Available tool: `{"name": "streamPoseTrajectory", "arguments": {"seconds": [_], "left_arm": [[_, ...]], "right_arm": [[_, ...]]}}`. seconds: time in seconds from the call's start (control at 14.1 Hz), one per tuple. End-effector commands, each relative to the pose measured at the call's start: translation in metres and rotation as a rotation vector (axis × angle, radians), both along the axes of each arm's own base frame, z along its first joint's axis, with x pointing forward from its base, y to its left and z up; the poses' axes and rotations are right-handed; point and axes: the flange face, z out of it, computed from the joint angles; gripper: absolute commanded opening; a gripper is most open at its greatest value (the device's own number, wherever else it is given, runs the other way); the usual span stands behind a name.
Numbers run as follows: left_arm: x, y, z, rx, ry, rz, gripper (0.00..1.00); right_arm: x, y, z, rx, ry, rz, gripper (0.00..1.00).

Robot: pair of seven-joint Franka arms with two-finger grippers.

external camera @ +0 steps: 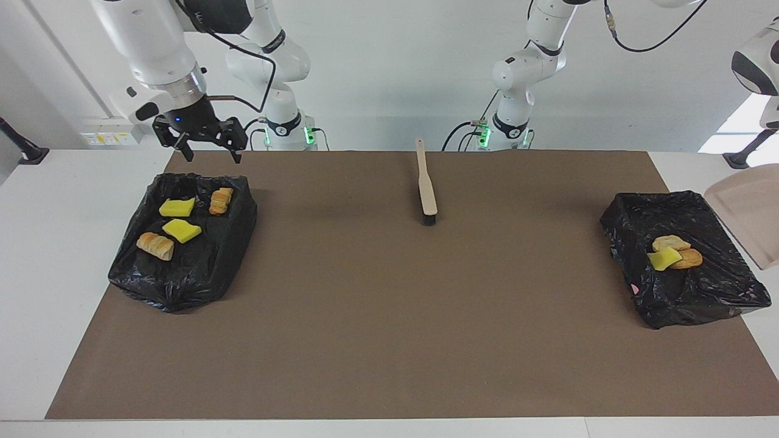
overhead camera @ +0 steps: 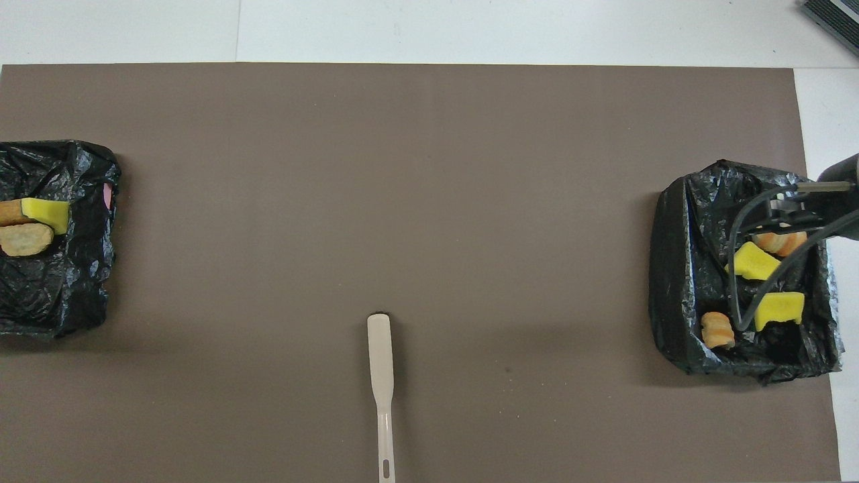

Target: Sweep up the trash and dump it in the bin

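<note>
The trash lies in two black-bagged bins. In the bin at the left arm's end are a yellow sponge piece and two tan lumps; the overhead view shows them too. The bin at the right arm's end holds two yellow sponge bits and two bread-like lumps. The beige dustpan hangs tilted in the air beside the first bin, its handle and my left gripper out of view. My right gripper is open over the second bin.
The beige brush with black bristles lies on the brown mat midway between the two bins, close to the robots' edge, handle toward the robots. White tabletop borders the mat at both ends.
</note>
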Motion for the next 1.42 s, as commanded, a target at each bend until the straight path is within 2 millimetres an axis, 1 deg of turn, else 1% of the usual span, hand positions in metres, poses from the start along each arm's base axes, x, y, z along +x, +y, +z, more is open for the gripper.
{"name": "streamPoseTrajectory", "arguments": {"seconds": [0.0,0.14,0.21,0.28,0.35,0.43,0.57,0.71,0.92,1.06,1.2,1.28,1.35], "left_arm": [[-0.004,-0.037,-0.016,-0.226,0.021,0.105,0.0],[-0.007,-0.05,-0.028,-0.408,0.014,0.157,0.0],[-0.004,-0.066,-0.031,-0.454,0.014,0.171,0.0],[0.0,-0.087,-0.034,-0.471,0.01,0.192,0.0],[0.003,-0.11,-0.038,-0.487,0.0,0.23,0.0],[0.007,-0.139,-0.042,-0.514,-0.022,0.278,0.0],[0.007,-0.187,-0.056,-0.553,-0.046,0.404,0.0],[0.006,-0.233,-0.071,-0.581,-0.08,0.526,0.0],[0.001,-0.309,-0.089,-0.628,-0.17,0.73,0.0],[-0.008,-0.363,-0.097,-0.65,-0.233,0.854,0.0],[-0.015,-0.402,-0.1,-0.697,-0.265,0.991,0.0],[-0.02,-0.426,-0.105,-0.694,-0.279,1.025,0.0],[-0.02,-0.446,-0.116,-0.689,-0.305,1.071,0.0]], "right_arm": [[-0.002,-0.017,0.007,0.002,-0.019,-0.067,1.0],[-0.023,-0.021,0.024,0.003,-0.041,-0.134,1.0],[-0.031,-0.019,0.025,0.01,-0.042,-0.14,1.0],[-0.036,-0.017,0.024,0.018,-0.042,-0.144,1.0],[-0.039,-0.016,0.02,0.031,-0.042,-0.15,1.0],[-0.04,-0.017,0.019,0.043,-0.042,-0.155,1.0],[-0.041,-0.021,0.02,0.045,-0.04,-0.163,1.0],[-0.042,-0.019,0.019,0.045,-0.036,-0.155,1.0],[-0.039,-0.02,0.021,0.044,-0.042,-0.152,1.0],[-0.039,-0.017,0.022,0.044,-0.043,-0.146,1.0],[-0.039,-0.016,0.022,0.044,-0.043,-0.144,1.0],[-0.038,-0.016,0.021,0.044,-0.042,-0.144,1.0],[-0.039,-0.016,0.022,0.044,-0.043,-0.144,1.0]]}}
